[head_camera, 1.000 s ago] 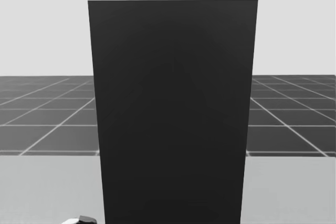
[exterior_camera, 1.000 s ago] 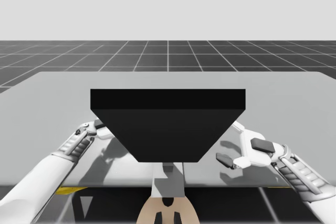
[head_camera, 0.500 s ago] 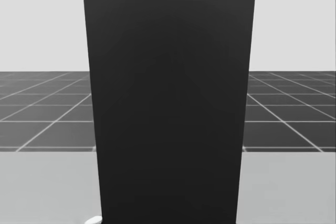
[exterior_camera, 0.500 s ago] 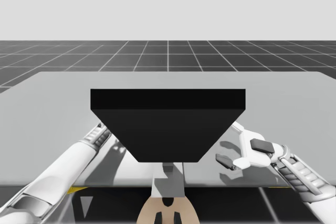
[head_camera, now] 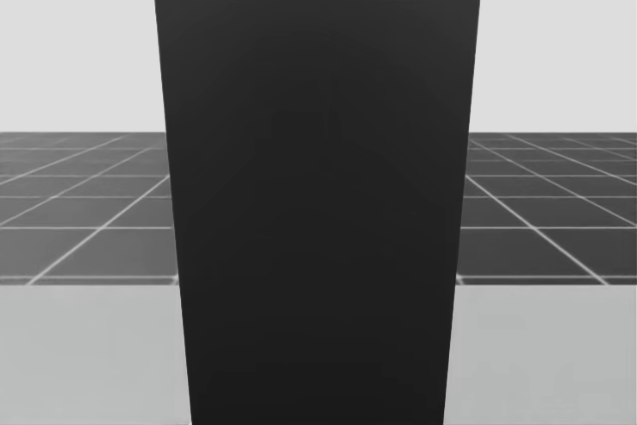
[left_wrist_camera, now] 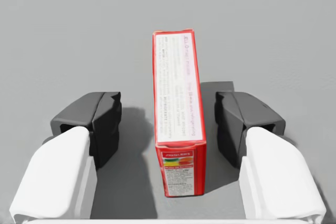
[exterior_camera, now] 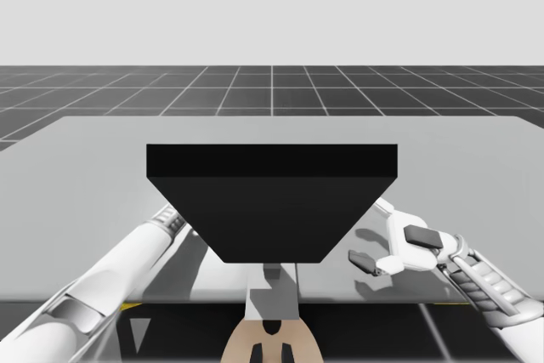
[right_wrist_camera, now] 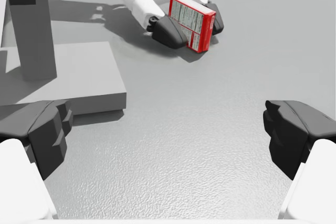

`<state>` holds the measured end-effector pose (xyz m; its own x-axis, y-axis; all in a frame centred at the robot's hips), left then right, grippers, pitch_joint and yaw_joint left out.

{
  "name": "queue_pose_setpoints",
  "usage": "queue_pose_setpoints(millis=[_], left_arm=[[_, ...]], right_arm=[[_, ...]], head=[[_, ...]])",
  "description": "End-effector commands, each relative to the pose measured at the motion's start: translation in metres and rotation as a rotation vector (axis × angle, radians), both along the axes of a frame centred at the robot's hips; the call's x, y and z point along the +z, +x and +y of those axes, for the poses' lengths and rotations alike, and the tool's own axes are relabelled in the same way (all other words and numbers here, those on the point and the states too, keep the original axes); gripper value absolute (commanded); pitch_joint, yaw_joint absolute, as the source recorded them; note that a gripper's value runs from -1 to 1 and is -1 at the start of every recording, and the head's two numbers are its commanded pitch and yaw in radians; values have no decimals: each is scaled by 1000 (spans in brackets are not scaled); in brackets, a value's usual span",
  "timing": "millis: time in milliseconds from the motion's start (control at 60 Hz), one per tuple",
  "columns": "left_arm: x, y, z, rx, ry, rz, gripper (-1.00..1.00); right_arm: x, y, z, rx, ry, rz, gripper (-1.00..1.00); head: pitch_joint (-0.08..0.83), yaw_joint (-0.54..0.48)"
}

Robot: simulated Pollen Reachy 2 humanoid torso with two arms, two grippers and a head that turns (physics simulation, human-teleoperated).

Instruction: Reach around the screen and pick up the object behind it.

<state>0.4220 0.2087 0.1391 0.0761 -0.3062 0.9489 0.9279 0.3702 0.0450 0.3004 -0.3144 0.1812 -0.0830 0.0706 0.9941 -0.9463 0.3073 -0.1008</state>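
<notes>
Reach-around judged done. Left arm (exterior_camera: 127, 274) in past the left edge of the black screen (exterior_camera: 272, 201), wrist hidden behind it in the high view. On the far side, per the left wrist view: left gripper (left_wrist_camera: 170, 124) down at the table (left_wrist_camera: 63, 24), fingers (left_wrist_camera: 105, 121) spread wide, straddling the red box (left_wrist_camera: 178, 129) — a strip of bare grey each side between pad and carton, so no contact, nothing held. Same arrangement from the right wrist view, dark fingertips flanking the box.

Left to do, by judgement: close on the box, lift, bring it out. Grasp not yet made.

Right gripper (right_wrist_camera: 168, 135) wide apart too, empty, low over bare table on the right side of the screen; no part in the pick as things lie.

Box: slim red carton, on the table behind the screen, standing on a long narrow side, lengthways along the line of the left gripper, a touch skewed. Upper narrow face white with fine print inside a red border; near end face with a yellow-orange patch. Edges crisp, no dents visible. Looks rigid and light — broad flat faces toward the pads, should take a pinch well; narrow footing, so likely to tip if one finger lands first.
</notes>
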Motion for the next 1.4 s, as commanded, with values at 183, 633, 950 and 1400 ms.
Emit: queue_pose_setpoints(millis=[183, 633, 950, 1400], left_arm=[[-6, 5, 10, -49, 18, 50, 1000], [22, -19, 117, 188, -34, -24, 1000], [47, -41, 190, 376, -62, -97, 1000], [158, -39, 203, 489, -76, -320, 1000]], right_arm=[[-1, 0, 0, 39, 25, 10, -1000], [0, -1, -1, 38, 26, 2, -1000], [1, -1, -1, 38, 26, -1, -1000], [2, 0, -1, 29, 36, -15, -1000]], head=[[93, -5], [88, -9], [80, 0], [72, 0]])
